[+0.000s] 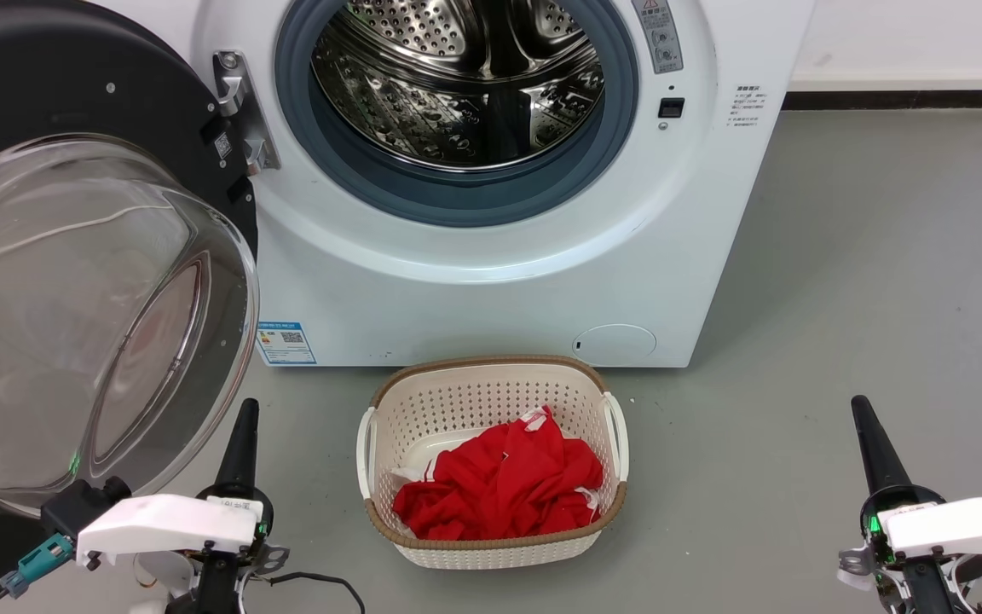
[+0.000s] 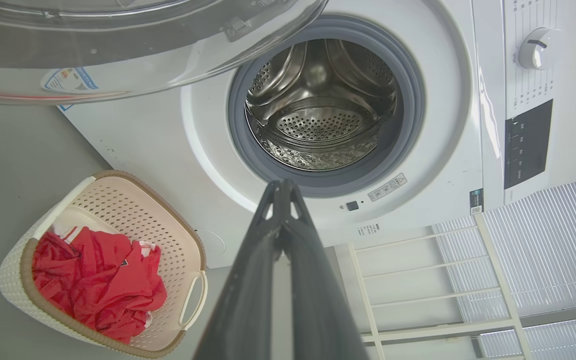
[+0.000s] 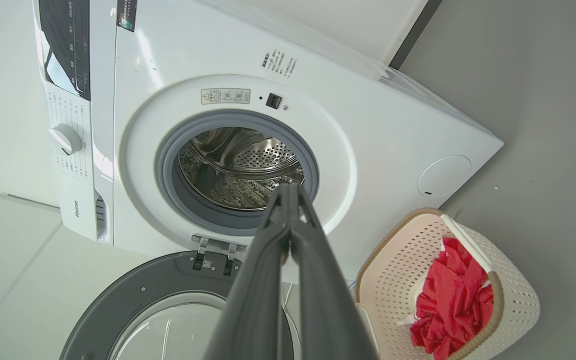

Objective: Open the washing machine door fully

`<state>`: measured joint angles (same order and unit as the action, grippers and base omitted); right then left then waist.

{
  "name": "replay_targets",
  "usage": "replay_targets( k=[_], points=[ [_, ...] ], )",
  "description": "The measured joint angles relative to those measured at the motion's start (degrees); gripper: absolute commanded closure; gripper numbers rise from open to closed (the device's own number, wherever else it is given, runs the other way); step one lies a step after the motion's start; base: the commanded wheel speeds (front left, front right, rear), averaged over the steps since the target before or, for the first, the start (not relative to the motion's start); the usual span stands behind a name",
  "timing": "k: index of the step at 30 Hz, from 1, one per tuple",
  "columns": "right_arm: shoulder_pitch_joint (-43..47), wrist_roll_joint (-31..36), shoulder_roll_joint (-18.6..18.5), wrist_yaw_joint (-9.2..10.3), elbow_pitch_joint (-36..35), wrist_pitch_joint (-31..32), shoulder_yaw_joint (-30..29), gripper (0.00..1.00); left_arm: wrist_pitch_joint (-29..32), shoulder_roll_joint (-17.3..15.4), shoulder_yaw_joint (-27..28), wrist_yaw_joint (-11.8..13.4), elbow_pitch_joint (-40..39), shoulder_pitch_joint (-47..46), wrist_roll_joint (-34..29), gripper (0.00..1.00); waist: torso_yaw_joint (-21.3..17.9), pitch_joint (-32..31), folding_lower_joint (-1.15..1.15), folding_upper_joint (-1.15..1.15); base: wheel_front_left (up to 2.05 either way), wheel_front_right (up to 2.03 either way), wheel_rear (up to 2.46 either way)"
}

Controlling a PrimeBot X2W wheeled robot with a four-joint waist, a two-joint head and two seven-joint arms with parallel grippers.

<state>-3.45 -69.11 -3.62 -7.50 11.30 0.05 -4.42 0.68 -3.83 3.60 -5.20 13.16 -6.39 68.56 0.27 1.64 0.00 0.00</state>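
Leftward the washing machine door hangs open, seemingly bulging outward.

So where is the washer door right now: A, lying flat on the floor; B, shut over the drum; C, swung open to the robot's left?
C: the door hangs wide on its hinge at the left, and the steel drum is uncovered.
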Motion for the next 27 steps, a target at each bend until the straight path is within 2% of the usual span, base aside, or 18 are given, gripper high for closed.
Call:
replay_targets(
  k=[27],
  points=[
    [-1.31, -13.76, 0.00, 0.00, 1.56, 3.20, -0.58, 1.00, 3.37, 0.55, 1.71, -1.35, 0.47, 0.01, 13.59, 1.00, -0.14, -0.77, 0.00, 0.00, 0.00, 0.00, 0.00]
  ],
)
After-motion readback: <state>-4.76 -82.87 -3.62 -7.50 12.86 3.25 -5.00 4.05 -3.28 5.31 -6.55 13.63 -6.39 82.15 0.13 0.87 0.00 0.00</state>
